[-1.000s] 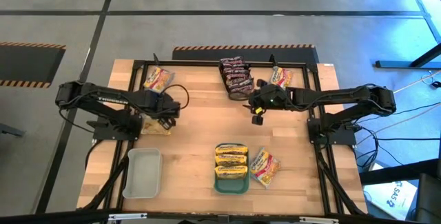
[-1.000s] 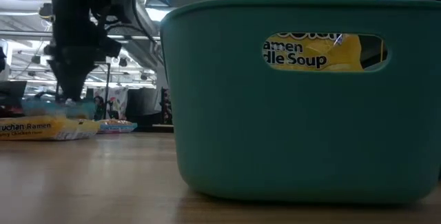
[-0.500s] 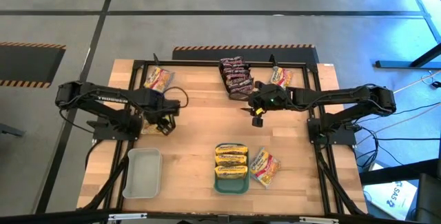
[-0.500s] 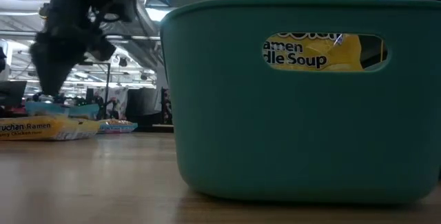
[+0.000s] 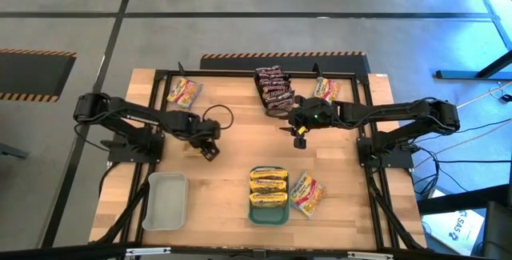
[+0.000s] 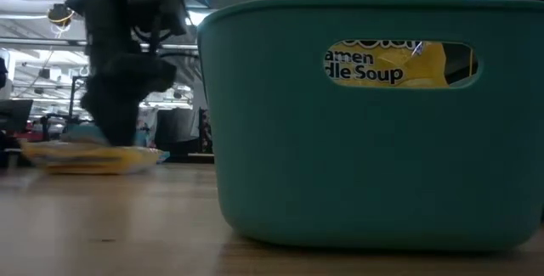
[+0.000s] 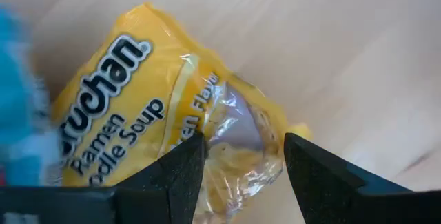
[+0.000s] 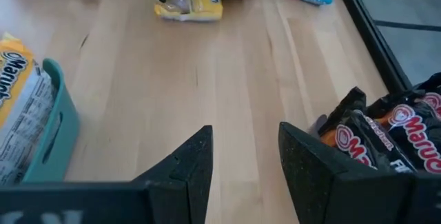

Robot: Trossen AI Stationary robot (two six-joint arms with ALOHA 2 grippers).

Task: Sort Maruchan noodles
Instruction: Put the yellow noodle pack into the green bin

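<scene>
A yellow Maruchan noodle packet (image 7: 138, 107) lies on the wood left of centre, also seen in the low view (image 6: 89, 159). My left gripper (image 5: 205, 142) is part open around one end of it. My right gripper (image 5: 298, 137) hangs open over bare wood at centre right, nothing between its fingers (image 8: 196, 155). More yellow packets (image 5: 268, 182) lie in the teal tray (image 5: 258, 214). Dark maroon packets (image 5: 274, 90) are heaped at the far edge. My left gripper has the packet's clear crimped end (image 7: 241, 124) between its two parted fingers (image 7: 189, 162). The fingers come from above, pointing steeply down. The rest of the packet (image 8: 196, 0) lies flat on the table, stretching away from the fingers.
A grey tray (image 5: 166, 200) stands near the front left. Loose mixed-colour packets lie at the far left (image 5: 184, 92), far right (image 5: 324, 90) and beside the teal tray (image 5: 306, 194). Black frame rails (image 5: 160, 74) border the table.
My left gripper has gone toward the table's right edge and down, tipping to point more steeply downward. The yellow packet has slid along the table with it, toward the right. My right arm has kept still.
</scene>
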